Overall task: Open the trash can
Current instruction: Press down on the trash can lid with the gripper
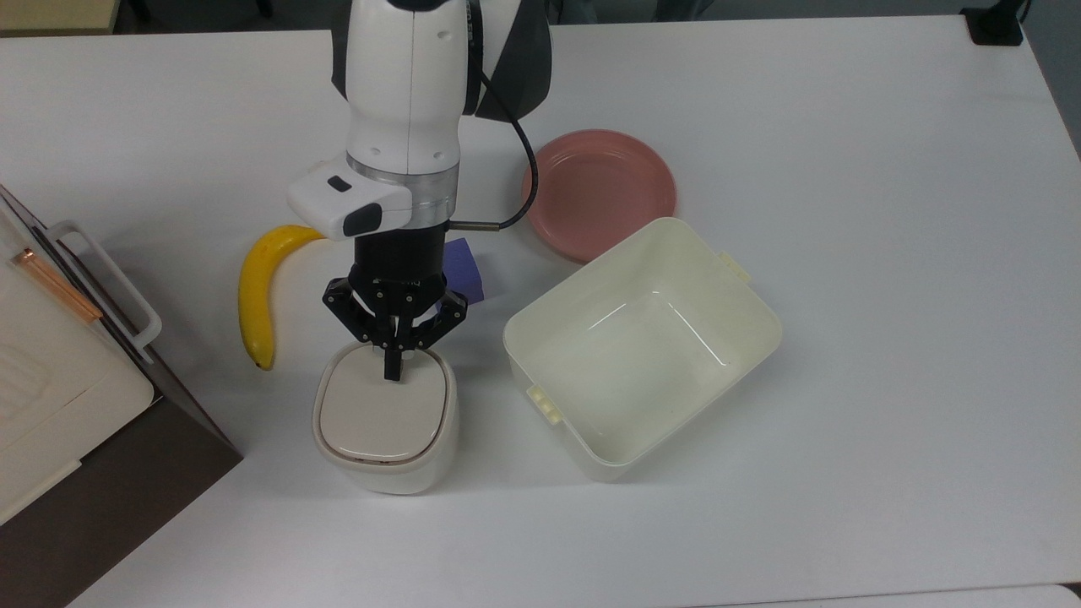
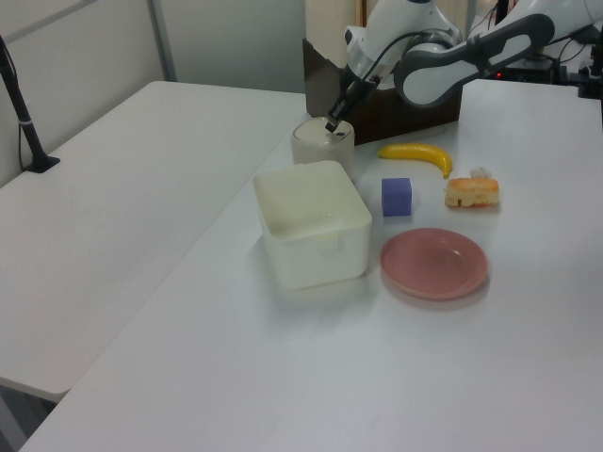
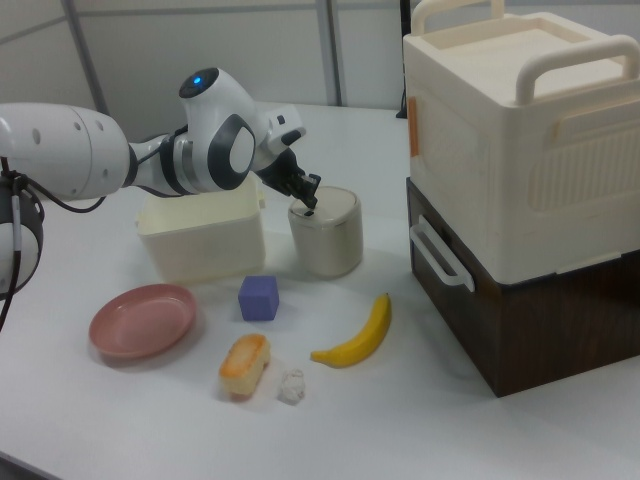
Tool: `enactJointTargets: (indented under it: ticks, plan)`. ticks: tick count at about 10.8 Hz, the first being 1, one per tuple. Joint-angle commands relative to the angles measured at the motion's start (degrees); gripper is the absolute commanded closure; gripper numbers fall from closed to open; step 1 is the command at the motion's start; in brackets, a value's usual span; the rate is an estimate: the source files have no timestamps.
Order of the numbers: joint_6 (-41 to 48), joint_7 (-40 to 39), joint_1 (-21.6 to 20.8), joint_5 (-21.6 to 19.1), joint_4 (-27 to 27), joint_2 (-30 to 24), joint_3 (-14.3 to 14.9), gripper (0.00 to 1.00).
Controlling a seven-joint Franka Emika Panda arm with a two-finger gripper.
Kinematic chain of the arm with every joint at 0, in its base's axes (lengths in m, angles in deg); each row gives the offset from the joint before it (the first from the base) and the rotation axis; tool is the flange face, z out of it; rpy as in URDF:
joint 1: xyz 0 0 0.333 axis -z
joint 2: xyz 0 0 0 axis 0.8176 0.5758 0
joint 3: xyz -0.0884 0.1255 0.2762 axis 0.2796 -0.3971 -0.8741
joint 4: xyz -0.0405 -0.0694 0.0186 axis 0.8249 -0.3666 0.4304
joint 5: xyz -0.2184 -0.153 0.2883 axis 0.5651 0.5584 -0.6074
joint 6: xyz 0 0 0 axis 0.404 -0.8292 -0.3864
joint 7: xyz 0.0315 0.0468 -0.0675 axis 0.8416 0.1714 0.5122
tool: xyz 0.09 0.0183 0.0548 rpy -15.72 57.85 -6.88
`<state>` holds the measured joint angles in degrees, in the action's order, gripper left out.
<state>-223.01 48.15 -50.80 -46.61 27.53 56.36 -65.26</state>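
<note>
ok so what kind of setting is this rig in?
Likely a robotics lab bench, not a home. A Franka arm works on plain white tables over staged props: a trash can, banana, purple cube and pink plate.

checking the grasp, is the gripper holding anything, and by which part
Nothing is held: the gripper is shut, its tips over the trash can lid.

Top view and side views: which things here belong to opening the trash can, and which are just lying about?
In the job: trash can, its lid, gripper.

Lying about: banana, purple block, pink plate, open tub, bread, stacked boxes.
</note>
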Motion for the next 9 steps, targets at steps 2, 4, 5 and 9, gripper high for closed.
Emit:
enactJointTargets:
  ticks: [2,4,5,9]
  plan:
    - [-1.6,1.8,0.1,3.2,0.9,1.0,0.0,1.00]
    - [-1.6,1.8,0.0,4.2,1.2,1.0,0.0,1.00]
    - [-1.7,1.9,-0.1,4.9,2.0,1.0,0.1,1.00]
    - [-3.5,2.7,0.2,5.0,3.0,0.9,0.0,1.00]
